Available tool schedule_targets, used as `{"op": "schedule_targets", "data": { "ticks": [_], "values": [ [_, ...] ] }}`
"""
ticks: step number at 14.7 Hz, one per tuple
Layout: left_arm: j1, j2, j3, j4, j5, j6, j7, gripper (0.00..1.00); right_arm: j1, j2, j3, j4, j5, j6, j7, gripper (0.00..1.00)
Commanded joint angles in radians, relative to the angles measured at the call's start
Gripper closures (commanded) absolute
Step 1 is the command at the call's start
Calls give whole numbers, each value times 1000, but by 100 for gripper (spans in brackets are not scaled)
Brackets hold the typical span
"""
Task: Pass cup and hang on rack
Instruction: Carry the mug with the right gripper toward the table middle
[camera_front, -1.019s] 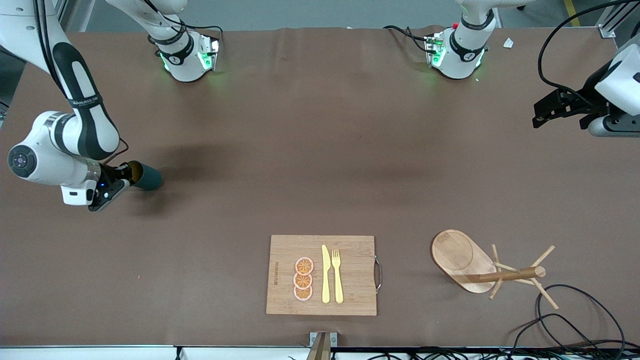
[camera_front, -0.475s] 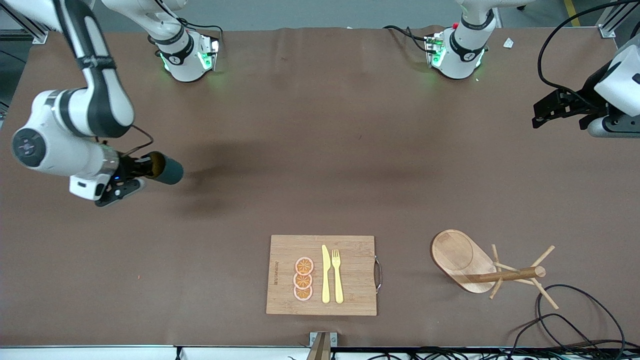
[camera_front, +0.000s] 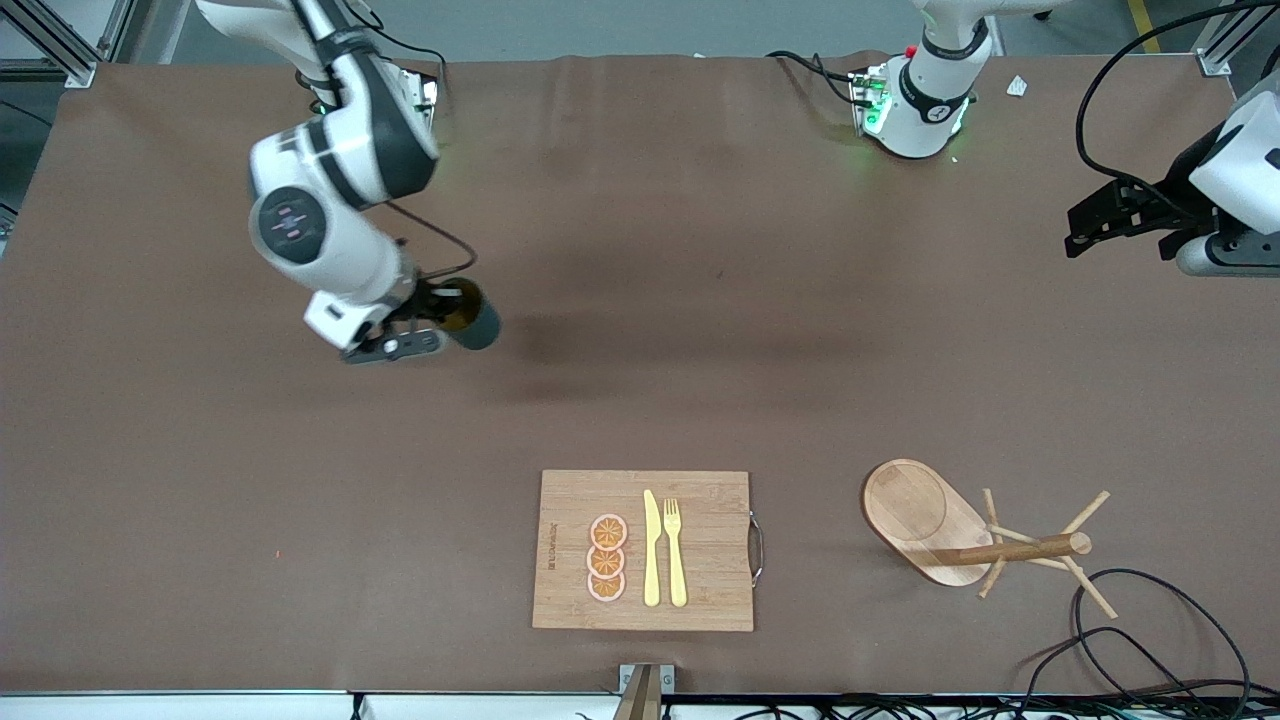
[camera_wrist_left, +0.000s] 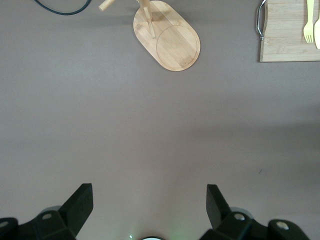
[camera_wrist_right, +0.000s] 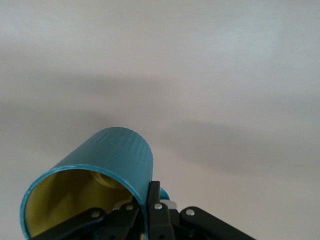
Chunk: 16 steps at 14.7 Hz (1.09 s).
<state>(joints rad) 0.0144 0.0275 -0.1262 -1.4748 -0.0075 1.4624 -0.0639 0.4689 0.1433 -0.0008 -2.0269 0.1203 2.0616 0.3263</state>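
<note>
The brown table (camera_front: 640, 400) spans the whole work area.

The right arm (camera_front: 330, 170) reaches out from its base over the table toward its middle. The left arm (camera_front: 1235, 190) waits at the left arm's end of the table.

The bamboo cutting board (camera_front: 580, 500) lies near the front camera, at mid-table. It has a metal handle (camera_front: 757, 548) on the edge facing the left arm's end.

The rack (camera_front: 975, 540), a wooden mug tree, stands beside the board toward the left arm's end. Its oval base (camera_front: 915, 510) rests on the table. Thin pegs (camera_front: 1090, 508) angle out from the round post (camera_front: 1020, 550).

The right gripper (camera_front: 425, 318) is clamped on the rim of the cup (camera_front: 472, 316). The cup is a dark teal ribbed mug with a yellowish inside. It is held in the air over bare table, roughly upright, well apart from the rack.

The left gripper (camera_front: 1085, 225) hangs over bare table with its fingers (camera_wrist_left: 80, 202) spread wide and nothing between them.

On the board lie a yellow knife (camera_front: 651, 548) and a yellow fork (camera_front: 675, 550), side by side. Beside them lie three orange slices (camera_front: 607, 558) in a row.
</note>
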Motion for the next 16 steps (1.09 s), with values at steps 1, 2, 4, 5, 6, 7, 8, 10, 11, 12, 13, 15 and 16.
{"op": "schedule_targets", "data": {
  "ticks": [1, 2, 4, 5, 6, 7, 8, 10, 11, 12, 13, 15, 16],
  "values": [
    [4, 2, 0, 7, -9, 13, 4, 0, 130, 33, -16, 3, 19, 87, 222, 100],
    [3, 3, 0, 7, -9, 15, 4, 0, 166, 66, -16, 26, 19, 109, 290, 100],
    [4, 3, 0, 7, -11, 16, 4, 0, 230, 145, -18, 95, 16, 121, 402, 100],
    [4, 3, 0, 7, -9, 16, 4, 0, 256, 185, -18, 134, 16, 124, 449, 100],
    [3, 11, 0, 5, -9, 16, 4, 0, 276, 220, -18, 170, 13, 124, 495, 100],
    [-1, 14, 0, 5, -9, 15, 4, 0, 296, 257, -18, 212, 10, 124, 537, 100],
    [-1, 15, 0, 5, -6, 15, 3, 0, 312, 287, -18, 247, 9, 124, 568, 100],
    [1, 17, -1, 5, -6, 15, 3, 0, 336, 341, -18, 298, 6, 124, 608, 100],
    [-1, 19, -1, 7, -6, 15, 3, 0, 352, 366, -19, 319, 4, 126, 620, 100],
    [-1, 23, -1, 7, -6, 15, 4, 0, 359, 386, -19, 335, 4, 126, 625, 100],
    [-4, 31, -1, 8, -6, 15, 3, 0, 361, 404, -19, 350, 4, 126, 625, 100],
    [-13, 32, -4, 10, -3, 15, 3, 0, 359, 430, -19, 376, 4, 124, 616, 99],
    [-16, 32, -7, 8, 7, 16, 1, 0, 361, 446, -19, 389, 2, 124, 611, 99]
  ]
}}
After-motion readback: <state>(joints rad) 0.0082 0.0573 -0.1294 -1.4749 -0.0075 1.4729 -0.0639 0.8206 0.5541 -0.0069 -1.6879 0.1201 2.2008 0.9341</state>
